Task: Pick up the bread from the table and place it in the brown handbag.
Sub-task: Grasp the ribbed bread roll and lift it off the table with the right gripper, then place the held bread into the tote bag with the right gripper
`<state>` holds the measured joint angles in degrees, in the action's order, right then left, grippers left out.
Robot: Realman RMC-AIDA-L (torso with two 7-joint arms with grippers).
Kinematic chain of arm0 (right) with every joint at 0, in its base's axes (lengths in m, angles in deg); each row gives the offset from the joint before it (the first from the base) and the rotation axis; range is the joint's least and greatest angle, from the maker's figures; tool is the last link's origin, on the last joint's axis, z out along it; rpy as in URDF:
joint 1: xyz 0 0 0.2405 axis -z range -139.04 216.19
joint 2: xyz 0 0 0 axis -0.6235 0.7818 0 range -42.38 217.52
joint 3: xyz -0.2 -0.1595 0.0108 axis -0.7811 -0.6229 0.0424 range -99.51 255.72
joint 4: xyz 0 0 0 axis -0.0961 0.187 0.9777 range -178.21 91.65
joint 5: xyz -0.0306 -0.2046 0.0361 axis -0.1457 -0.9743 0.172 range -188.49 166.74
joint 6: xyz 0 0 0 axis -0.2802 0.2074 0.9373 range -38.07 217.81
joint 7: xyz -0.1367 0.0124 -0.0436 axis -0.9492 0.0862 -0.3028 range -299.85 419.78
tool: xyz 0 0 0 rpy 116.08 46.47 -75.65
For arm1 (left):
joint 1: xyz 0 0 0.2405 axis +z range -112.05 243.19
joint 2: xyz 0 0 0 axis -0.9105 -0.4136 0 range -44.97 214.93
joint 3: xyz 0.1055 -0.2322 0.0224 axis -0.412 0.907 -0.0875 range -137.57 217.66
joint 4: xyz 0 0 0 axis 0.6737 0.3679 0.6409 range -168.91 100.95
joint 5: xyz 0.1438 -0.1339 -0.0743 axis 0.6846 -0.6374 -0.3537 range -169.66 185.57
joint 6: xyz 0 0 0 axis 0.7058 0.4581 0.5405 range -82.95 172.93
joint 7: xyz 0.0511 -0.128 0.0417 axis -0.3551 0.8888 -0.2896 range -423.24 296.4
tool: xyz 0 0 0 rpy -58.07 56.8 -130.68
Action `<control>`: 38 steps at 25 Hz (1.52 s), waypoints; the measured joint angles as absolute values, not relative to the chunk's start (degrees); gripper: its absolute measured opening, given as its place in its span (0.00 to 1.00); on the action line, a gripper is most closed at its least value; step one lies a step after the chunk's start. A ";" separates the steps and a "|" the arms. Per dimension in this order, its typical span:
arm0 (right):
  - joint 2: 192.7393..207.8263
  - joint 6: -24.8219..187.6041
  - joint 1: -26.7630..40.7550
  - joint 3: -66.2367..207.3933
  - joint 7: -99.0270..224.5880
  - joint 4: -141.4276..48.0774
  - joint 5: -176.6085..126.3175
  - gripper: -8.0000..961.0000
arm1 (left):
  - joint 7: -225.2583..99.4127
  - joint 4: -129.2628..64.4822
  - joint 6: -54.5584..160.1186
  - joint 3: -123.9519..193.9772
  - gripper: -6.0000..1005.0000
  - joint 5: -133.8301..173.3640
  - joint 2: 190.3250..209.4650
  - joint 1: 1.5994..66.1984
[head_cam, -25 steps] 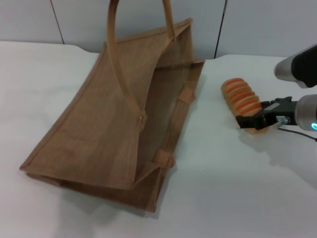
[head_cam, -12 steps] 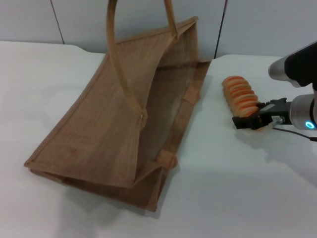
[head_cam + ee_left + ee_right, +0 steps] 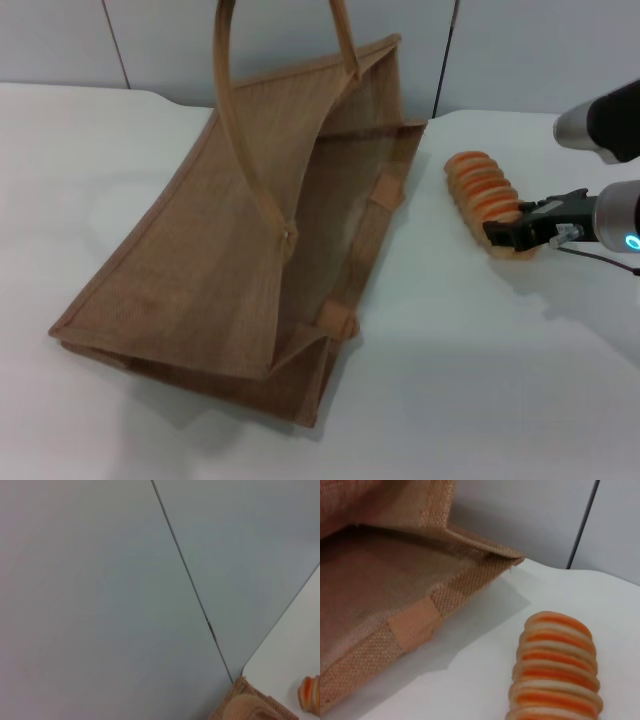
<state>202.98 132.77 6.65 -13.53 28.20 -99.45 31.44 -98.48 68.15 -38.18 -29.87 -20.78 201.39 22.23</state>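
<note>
The bread [image 3: 482, 190] lies on the white table [image 3: 480, 380], just right of the brown handbag [image 3: 230, 250]. The handbag lies tilted on its side with its mouth facing the bread, and its handles [image 3: 232, 120] run up out of the head view. My right gripper [image 3: 512, 236] is at the bread's near end, low over the table, with its jaws open on either side of that end. The right wrist view shows the bread [image 3: 557, 672] close up beside the bag's open mouth [image 3: 385, 580]. My left gripper is out of view; its wrist view shows a corner of the bag [image 3: 250, 707] and of the bread [image 3: 311, 694].
A grey panelled wall [image 3: 520, 50] stands behind the table's far edge. White tabletop stretches to the left of the bag [image 3: 70, 180] and in front of it [image 3: 450, 420].
The right gripper shifted a little left, then back right and slightly farther along the bread's near end. The bag's upper rim shifted slightly right. The bread has stayed on the table.
</note>
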 joint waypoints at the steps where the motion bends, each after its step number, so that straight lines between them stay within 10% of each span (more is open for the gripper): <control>1: 202.97 132.91 6.56 -13.22 28.19 -99.30 31.46 0.83 | -98.48 68.15 -38.16 -29.88 0.13 -20.78 201.40 22.16; 8: 203.03 134.08 4.62 -11.27 28.46 -96.17 31.56 0.54 | -98.40 68.25 -37.91 -29.94 0.13 -20.78 201.43 22.07; 38: 203.32 145.18 10.87 -6.05 29.29 -117.69 27.02 0.29 | -97.80 70.06 -37.50 -31.04 0.13 -17.68 201.63 22.34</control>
<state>203.32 145.18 10.87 -6.05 29.29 -117.69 27.02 -97.80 70.06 -37.50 -31.04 -17.68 201.63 22.34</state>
